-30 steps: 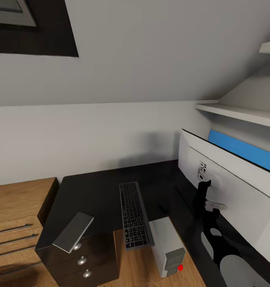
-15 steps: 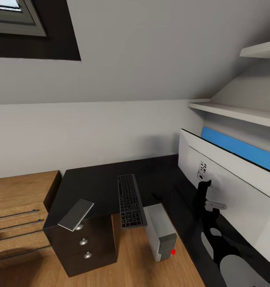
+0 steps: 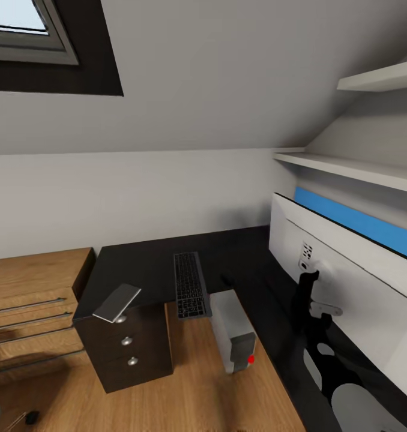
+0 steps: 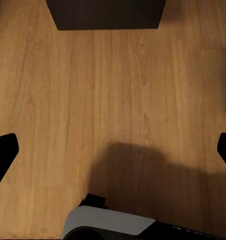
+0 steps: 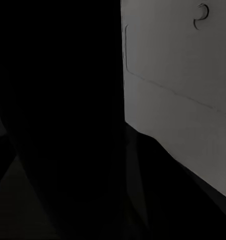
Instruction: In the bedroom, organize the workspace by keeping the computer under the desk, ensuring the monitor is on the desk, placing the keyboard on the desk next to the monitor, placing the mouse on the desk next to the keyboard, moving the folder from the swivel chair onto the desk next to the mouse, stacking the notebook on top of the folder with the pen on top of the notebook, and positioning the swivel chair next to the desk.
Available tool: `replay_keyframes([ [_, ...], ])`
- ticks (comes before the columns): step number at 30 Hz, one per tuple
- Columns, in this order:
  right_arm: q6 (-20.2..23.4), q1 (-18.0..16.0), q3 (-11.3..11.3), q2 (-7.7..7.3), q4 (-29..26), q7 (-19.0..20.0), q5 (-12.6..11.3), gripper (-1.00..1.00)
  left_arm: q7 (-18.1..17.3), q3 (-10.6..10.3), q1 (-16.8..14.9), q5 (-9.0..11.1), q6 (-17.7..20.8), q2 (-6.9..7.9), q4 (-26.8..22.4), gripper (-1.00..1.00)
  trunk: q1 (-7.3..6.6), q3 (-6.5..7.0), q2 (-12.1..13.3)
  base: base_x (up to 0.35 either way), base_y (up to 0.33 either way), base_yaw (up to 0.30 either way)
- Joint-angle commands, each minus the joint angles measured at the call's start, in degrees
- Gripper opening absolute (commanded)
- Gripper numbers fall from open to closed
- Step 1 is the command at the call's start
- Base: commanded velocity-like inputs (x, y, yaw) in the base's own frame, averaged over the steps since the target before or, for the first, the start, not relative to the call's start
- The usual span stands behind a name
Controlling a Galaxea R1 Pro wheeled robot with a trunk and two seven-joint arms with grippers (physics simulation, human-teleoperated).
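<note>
- left claw (image 4: 113,155) is hanging over bare wood floor (image 4: 118,75), jaws spread wide and holding nothing; probably parked low so it stays out of the way while the base is travelling.
- right claw: can't tell its state, the right wrist view is mostly black, with a white panel (image 5: 183,85) close in front, likely the monitor's back.
- monitor (image 3: 353,288) is by the right claw, white back toward the camera; can't tell if it's being held, so can't say whether that item is done.
- keyboard (image 3: 190,292) is lying on the desk with its near end sticking past the edge; it's needing a push inward, toward the monitor.
- computer (image 3: 230,336) is sitting on the floor in the desk's inner corner, far end tucked under the top.
- a blue strip (image 3: 353,219) is showing past the monitor's top edge; can't confirm it's the folder.
- a grey flat slab (image 3: 117,302) is resting tilted on the drawer corner, looking unstable.
</note>
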Motion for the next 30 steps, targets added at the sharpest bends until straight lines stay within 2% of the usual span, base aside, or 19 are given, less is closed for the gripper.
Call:
replay_keyframes([
  [1,-0.1,-0.1,-0.4,0.05,-0.1,-0.2,1.1,-1.00,-0.2,0.2,0.0,0.3,-0.1,-0.04,-0.1,1.00,-0.02,-0.05,-0.1,-0.290,-0.102,0.000],
  [30,-0.2,0.0,-0.4,0.05,-0.1,-0.2,1.1,-1.00,-0.2,0.2,0.0,0.3,-0.1,-0.04,-0.1,1.00,-0.02,-0.05,-0.1,-0.282,-0.102,0.000],
])
